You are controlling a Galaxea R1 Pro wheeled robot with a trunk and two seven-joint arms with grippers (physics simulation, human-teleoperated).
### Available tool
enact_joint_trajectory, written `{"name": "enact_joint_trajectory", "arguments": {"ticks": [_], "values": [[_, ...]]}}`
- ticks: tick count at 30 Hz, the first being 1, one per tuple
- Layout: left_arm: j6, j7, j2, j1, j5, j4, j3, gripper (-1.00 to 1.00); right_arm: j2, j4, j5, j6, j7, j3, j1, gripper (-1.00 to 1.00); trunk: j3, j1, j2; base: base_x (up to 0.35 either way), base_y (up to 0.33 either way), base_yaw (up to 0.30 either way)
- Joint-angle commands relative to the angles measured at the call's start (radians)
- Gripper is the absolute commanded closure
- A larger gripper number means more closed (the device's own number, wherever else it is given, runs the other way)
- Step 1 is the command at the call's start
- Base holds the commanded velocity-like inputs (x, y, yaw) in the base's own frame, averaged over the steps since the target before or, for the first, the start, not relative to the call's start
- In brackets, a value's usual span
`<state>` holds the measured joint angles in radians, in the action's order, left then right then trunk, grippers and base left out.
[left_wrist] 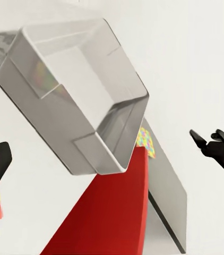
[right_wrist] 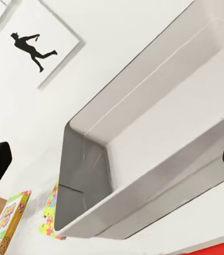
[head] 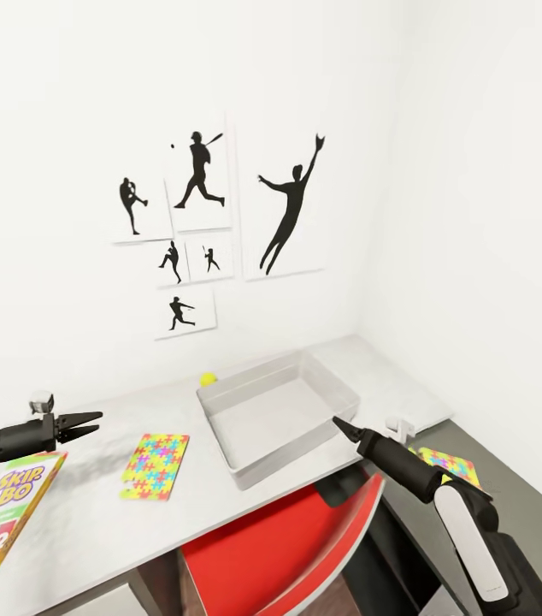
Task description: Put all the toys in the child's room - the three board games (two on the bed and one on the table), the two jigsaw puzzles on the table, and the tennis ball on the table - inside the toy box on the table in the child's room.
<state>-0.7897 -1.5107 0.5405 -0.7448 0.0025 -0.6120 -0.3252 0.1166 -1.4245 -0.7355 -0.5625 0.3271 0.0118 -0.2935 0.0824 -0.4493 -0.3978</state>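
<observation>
Head view, contents listed relative to the toy box point(head: 339, 395):
- Toy box: translucent grey bin on the light-grey table point(head: 91, 513), nothing inside it.
- Tennis ball point(head: 209, 378): on the table just behind the box's far left corner.
- Jigsaw puzzle point(head: 155, 464): flat on the table, just left of the box.
- Second jigsaw puzzle point(head: 450, 464): right of the box, on the lower dark-grey side desk point(head: 519, 488).
- Board game point(head: 2, 513): well left of the box, lying at the table's near edge.
- Left gripper point(head: 91, 423): well left of the box, above the table; fingers wide open, holding nothing.
- Right gripper point(head: 339, 423): at the box's near right corner, holding nothing; I cannot tell how far its fingers are parted.
- Red chair point(head: 288, 547): in front of the box.
- Sports-silhouette wall pictures point(head: 211, 222): on the white wall behind the box.
</observation>
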Motion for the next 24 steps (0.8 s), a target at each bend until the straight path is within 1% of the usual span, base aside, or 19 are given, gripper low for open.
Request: {"name": "enact_joint_trajectory", "arguments": {"ticks": [1, 7, 19, 24], "values": [[-0.010, -0.004, 0.000, -0.001, 0.000, 0.000, -0.001, -1.00, 0.000, -0.002, -0.004, -0.006, 0.001, 0.001, -0.001, -1.00, 0.001, -0.001, -0.002, 0.000, 0.000, -0.120], [-0.010, -0.003, 0.001, -0.001, -0.001, 0.000, -0.001, -1.00, 0.000, -0.007, -0.005, -0.004, 0.001, 0.002, -0.001, -1.00, -0.003, -0.001, -0.002, 0.000, 0.000, -0.120], [-0.011, -0.004, 0.001, -0.001, -0.001, 0.000, -0.003, -1.00, -0.001, -0.008, -0.005, -0.002, 0.001, 0.002, -0.001, -1.00, -0.004, -0.001, -0.002, 0.000, 0.000, -0.014], [-0.011, -0.004, 0.001, -0.001, -0.002, 0.000, -0.003, -1.00, -0.001, -0.007, -0.005, -0.002, 0.002, 0.002, -0.001, -1.00, -0.008, -0.001, -0.002, -0.001, 0.000, -0.126]]}}
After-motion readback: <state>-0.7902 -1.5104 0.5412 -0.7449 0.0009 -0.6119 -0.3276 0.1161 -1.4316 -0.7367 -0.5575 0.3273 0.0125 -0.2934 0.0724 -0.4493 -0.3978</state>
